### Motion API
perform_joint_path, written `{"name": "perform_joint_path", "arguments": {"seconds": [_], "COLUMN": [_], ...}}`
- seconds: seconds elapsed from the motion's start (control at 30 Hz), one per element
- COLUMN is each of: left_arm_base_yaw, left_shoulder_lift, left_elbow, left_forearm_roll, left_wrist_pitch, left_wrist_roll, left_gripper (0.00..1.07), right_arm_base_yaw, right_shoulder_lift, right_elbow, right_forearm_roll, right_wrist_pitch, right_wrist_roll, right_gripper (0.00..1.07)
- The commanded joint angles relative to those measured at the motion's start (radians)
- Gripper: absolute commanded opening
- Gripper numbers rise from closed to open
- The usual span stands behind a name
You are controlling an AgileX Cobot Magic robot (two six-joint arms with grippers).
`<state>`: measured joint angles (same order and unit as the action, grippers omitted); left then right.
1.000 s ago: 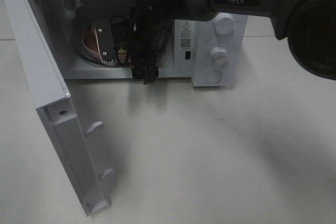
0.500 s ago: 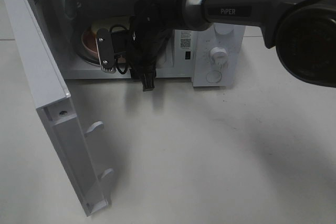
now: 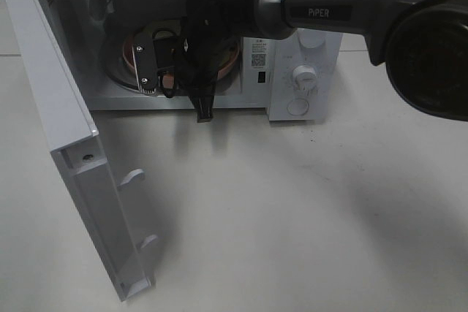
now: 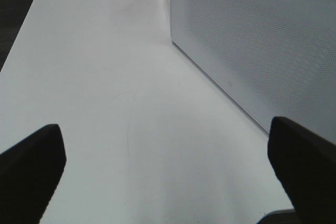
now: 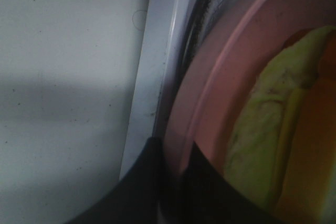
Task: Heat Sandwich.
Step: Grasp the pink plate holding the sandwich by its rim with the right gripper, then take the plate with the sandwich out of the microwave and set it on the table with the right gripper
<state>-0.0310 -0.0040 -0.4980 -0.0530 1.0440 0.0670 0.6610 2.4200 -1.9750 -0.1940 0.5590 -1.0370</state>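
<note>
The microwave (image 3: 292,42) stands with its door (image 3: 66,107) swung wide open. Inside it lies the round pink plate (image 3: 229,61), and my right gripper (image 3: 164,78) reaches in over it. In the right wrist view the two dark fingers (image 5: 149,182) of my right gripper (image 5: 178,177) pinch the pink plate's rim (image 5: 210,98). On the plate rests the sandwich (image 5: 262,129), yellowish-green in this light; the arm hides it in the high view. Out of the high view, my left gripper (image 4: 168,177) hangs open over bare table with nothing between its fingers.
The open door juts toward the table's front left. The microwave's knobs (image 3: 304,77) sit on its right panel. A white perforated panel (image 4: 252,40) rises close beside my left gripper. The right arm's dark body (image 3: 431,42) fills the upper right.
My right gripper is still shut on the pink plate's rim, as it was a second ago. Its wrist has shifted slightly inside the microwave. The left gripper has stayed put.
</note>
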Motion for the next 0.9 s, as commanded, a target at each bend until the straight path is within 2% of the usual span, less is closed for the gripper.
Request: {"name": "perform_joint_path", "arguments": {"seconds": [0.03, 0.5, 0.9], "left_arm_base_yaw": [0.004, 0.004, 0.004], "left_shoulder_lift": [-0.026, -0.026, -0.026], "left_elbow": [0.003, 0.003, 0.003], "left_forearm_roll": [-0.001, -0.001, -0.001], "left_wrist_pitch": [-0.016, -0.016, -0.016], "left_wrist_roll": [-0.004, -0.004, -0.004], "left_gripper": [1.01, 1.01, 1.01], "right_arm_base_yaw": [0.002, 0.002, 0.002], "right_shoulder_lift": [0.001, -0.033, -0.138], "right_elbow": [0.004, 0.03, 0.169], "right_forearm_roll": [0.015, 0.047, 0.048], "right_wrist_pitch": [0.033, 0.072, -0.072], "right_wrist_roll": [0.011, -0.057, -0.117], "right_gripper": [0.0, 0.0, 0.0]}}
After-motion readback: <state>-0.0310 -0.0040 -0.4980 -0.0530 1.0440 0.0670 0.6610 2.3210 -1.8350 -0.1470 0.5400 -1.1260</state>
